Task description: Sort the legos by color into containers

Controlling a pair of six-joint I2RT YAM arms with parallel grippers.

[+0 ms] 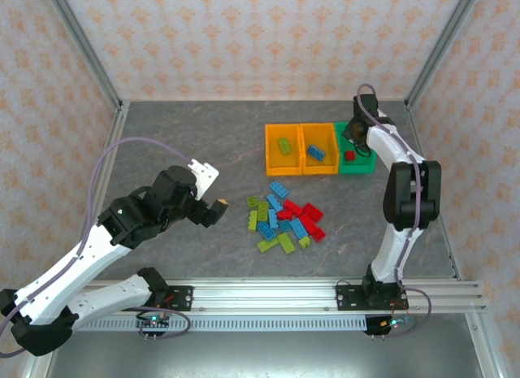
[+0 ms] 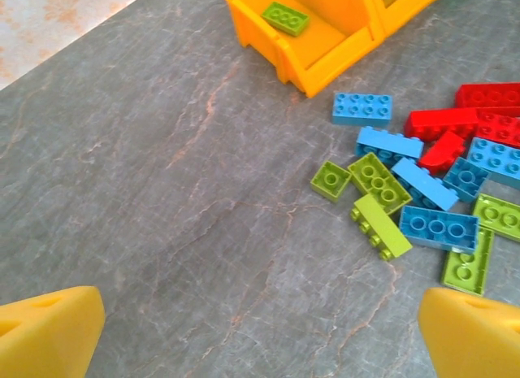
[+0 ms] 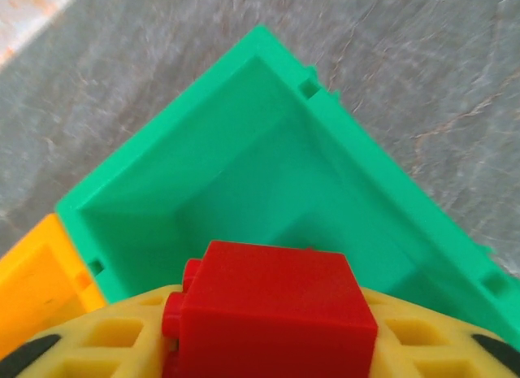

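- The red brick [image 3: 268,313] sits at the bottom of the right wrist view. It is between the yellow gridded pads [image 3: 114,337] of the right gripper [image 1: 355,136], which is opening and hangs over the green bin [image 3: 382,183].
- The brick is probably light, rigid and slick-sided. Hard plastic like this should not give or break, but it could twist or squirt out of a loose pinch. The flat long sides look like the place to grip, not the studded top.
- The left gripper [image 2: 260,345] is spread wide and carries nothing. Its yellow fingertips [image 2: 49,333] frame bare table near the pile [image 1: 284,219].
- The pile holds lime, blue and red bricks, many of them touching or leaning on each other. A piece at the edge, such as the small lime square [image 2: 331,180], looks the easiest to take cleanly.
- The orange bins [image 1: 272,154] stand touching, side by side, just left of the green bin toward the far side of the table. The left one holds a green brick [image 2: 284,18] and the middle one holds a blue brick [image 1: 317,153].
- The table [image 1: 187,142] has a flat grey, stone-patterned top, probably smooth enough for a nudged brick to slide.
- Patterned walls [image 1: 244,36] with metal corner posts close the space on three sides. A rail [image 1: 268,295] carries both arm bases at the near edge.
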